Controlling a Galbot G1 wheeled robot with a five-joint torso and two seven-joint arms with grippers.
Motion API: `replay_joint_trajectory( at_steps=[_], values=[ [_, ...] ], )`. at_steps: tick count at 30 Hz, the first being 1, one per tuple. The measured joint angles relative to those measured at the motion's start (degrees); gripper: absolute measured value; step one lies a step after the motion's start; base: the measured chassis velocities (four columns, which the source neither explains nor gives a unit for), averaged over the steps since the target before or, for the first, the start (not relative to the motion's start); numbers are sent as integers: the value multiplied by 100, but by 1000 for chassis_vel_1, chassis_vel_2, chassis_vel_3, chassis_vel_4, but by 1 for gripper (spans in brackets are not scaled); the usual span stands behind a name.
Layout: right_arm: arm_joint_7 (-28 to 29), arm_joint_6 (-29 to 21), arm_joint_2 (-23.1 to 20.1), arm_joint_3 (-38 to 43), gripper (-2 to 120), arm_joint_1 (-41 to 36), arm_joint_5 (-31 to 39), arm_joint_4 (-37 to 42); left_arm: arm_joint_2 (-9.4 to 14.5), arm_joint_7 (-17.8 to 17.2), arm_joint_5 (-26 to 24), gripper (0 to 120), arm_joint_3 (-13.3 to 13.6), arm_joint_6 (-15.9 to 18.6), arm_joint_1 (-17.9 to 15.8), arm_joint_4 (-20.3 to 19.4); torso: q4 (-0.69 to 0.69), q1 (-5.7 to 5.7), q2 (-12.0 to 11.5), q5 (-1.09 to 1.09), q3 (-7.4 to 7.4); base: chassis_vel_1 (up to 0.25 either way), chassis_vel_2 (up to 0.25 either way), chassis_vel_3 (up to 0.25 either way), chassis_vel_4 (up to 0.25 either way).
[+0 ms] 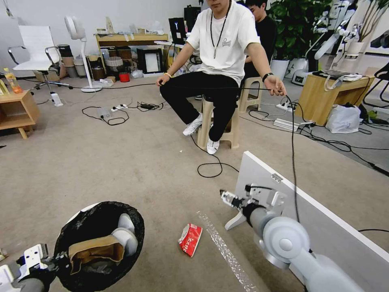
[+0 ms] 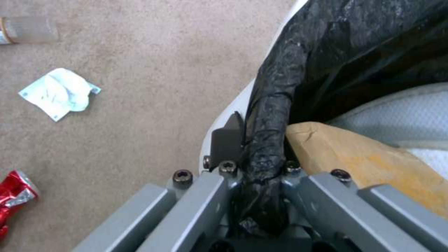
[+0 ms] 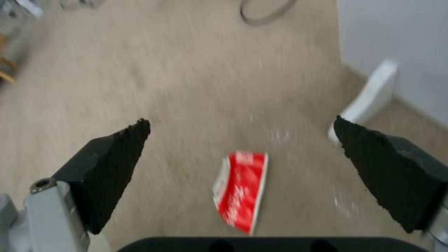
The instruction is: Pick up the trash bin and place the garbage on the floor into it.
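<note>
Black crinkled plastic lines the small round white trash bin point(image 1: 99, 243), low at the robot's left. The left pincer point(image 2: 254, 154) is clamped on the bin's rim, one dark finger point(image 2: 227, 140) outside against the white wall, the bag's rolled edge pinched between the jaws. In the head view the left pincer point(image 1: 56, 259) sits at the rim's near-left side.

Inside the bin: a crumpled brown paper bag point(image 1: 97, 251) lying against the near rim, and a pale rounded object point(image 1: 125, 235) beside it; cannot tell what that is.

The right pincer point(image 3: 243, 147) hangs open over the beige-grey short-pile carpet floor point(image 1: 121, 162), its two dark textured fingers point(image 3: 112, 168) wide apart. Between them, down on the carpet, lies the flat red-and-white snack packet point(image 3: 243, 189), not touched. Head view: right pincer point(image 1: 229, 198) near a white panel board point(image 1: 324, 235) standing on edge, with the packet point(image 1: 190, 239) on the floor between bin and board. A strip of clear bubbly plastic point(image 1: 227, 251) lies on the carpet just beside the packet.

Left wrist view, carpet beside the bin: a crumpled white tissue point(image 2: 61, 92), a crushed red piece point(image 2: 14, 199) and part of a small clear bottle point(image 2: 28, 29), all well apart from each other and off the bin.
</note>
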Motion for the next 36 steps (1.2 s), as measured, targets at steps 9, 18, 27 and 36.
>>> replay_joint_trajectory(
  at_steps=[9, 18, 27, 36],
  values=[
    [-73, 14, 107, -472, 100, -62, -235, -562, 21, 148, 427, 1, 298, 0, 42, 176, 1, 0, 0, 0, 0, 0, 0, 0, 0],
    [-86, 63, 261, -626, 100, -98, -410, -737, -66, 267, 595, 1, 402, 0, 119, 287, 1, 0, 0, 0, 0, 0, 0, 0, 0],
    [-57, 65, 607, -829, 100, -21, -407, -1145, -75, 298, 611, 1, 389, 1, 103, 311, 1, 0, 0, 0, 0, 0, 0, 0, 0],
    [-306, 143, 1223, -921, 100, 110, -489, -2132, -45, 308, 603, 1, 419, 2, 51, 367, -1, 0, 0, -1, 0, 0, 0, 0, 0]
  ],
)
